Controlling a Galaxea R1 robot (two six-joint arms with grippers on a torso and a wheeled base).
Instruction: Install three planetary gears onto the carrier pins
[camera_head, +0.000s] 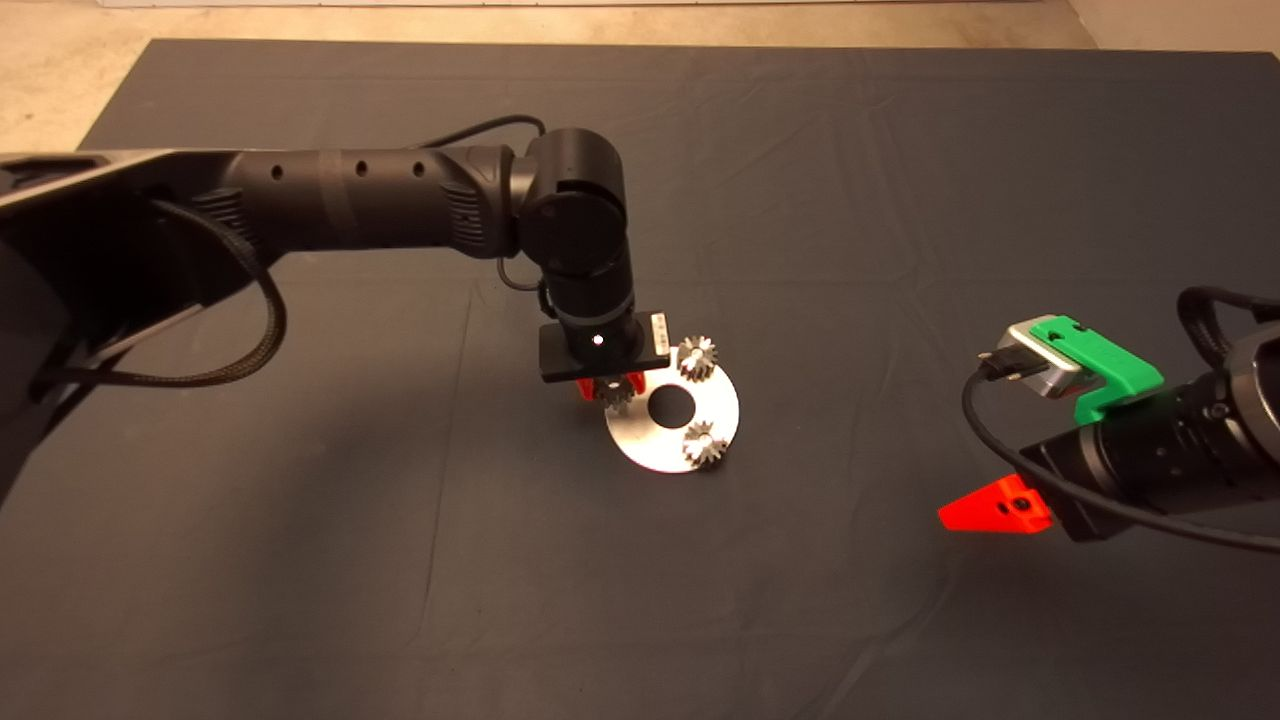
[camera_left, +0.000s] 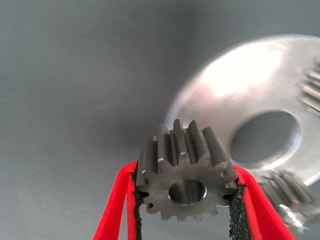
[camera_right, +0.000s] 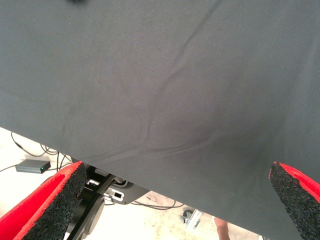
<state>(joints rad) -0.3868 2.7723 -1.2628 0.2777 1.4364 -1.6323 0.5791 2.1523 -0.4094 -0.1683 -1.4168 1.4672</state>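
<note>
A flat silvery round disc (camera_head: 655, 440) with a central hole lies mid-mat. Two planetary gears sit on it, one at its far edge (camera_head: 697, 358) and one at its near right (camera_head: 704, 445); their carrier pins are hidden under them. My left gripper (camera_head: 611, 388) hangs over the disc's left rim, shut on a third gear (camera_left: 184, 177) held between its black pads just above the disc (camera_left: 250, 85). The pin beneath it is hidden. My right gripper (camera_head: 995, 508) waits open and empty at the mat's right side (camera_right: 175, 200).
The dark mat (camera_head: 300, 560) has soft creases. Bare floor shows beyond its far edge (camera_head: 60, 90). In the right wrist view, cables and a small box (camera_right: 32, 166) lie on the floor past the mat's edge.
</note>
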